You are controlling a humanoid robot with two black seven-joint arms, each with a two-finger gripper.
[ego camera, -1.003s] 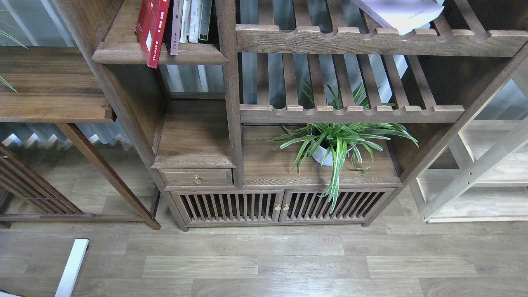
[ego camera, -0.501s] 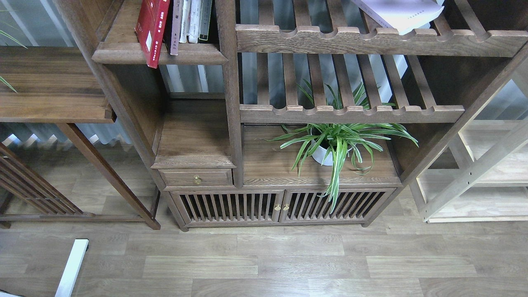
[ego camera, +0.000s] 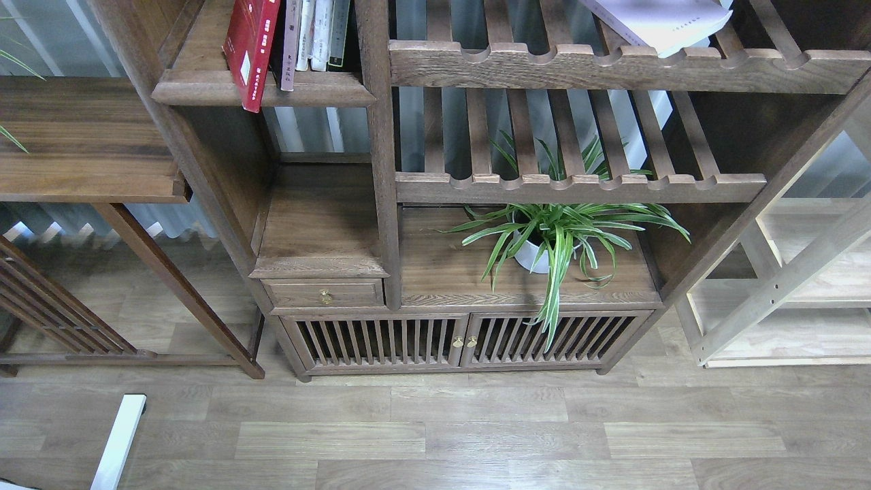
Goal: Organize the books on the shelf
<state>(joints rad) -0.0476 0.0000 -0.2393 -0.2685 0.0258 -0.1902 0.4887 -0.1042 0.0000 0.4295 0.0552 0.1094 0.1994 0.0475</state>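
Narrow dark-brown solid wooden shelf with rounded moulded front edge, upper left compartment of the tall dark-brown wooden bookcase. Contents: one bright red paperback, standing at the front, lower corner overhanging the moulded edge, a white label on its cover; beside it to the right, touching or nearly so, a row of thin pale-spined books, upright, tops cut off by the frame edge.

Thick white-lavender paperback: lies flat on the upper slatted shelf with scalloped front rail, right compartment, one corner projecting past the rail. Only part of it is in view.

Dark maroon book: not identifiable in this view.

Second slatted shelf with scalloped rail, below the first: carries no visible items. Under it, a solid board holds a white pot with a green striped-leaf plant, leaves hanging over the front edge.

Lower left: small drawer with brass knob. Base: two slatted cabinet doors with brass knobs, closed.

Surroundings: dark wooden side table at left; pale light-wood rack at right; grey-brown plank floor; a white bar at lower left.

Tools: neither the left nor the right tool appears in the view, so their state and their position relative to the books cannot be told.
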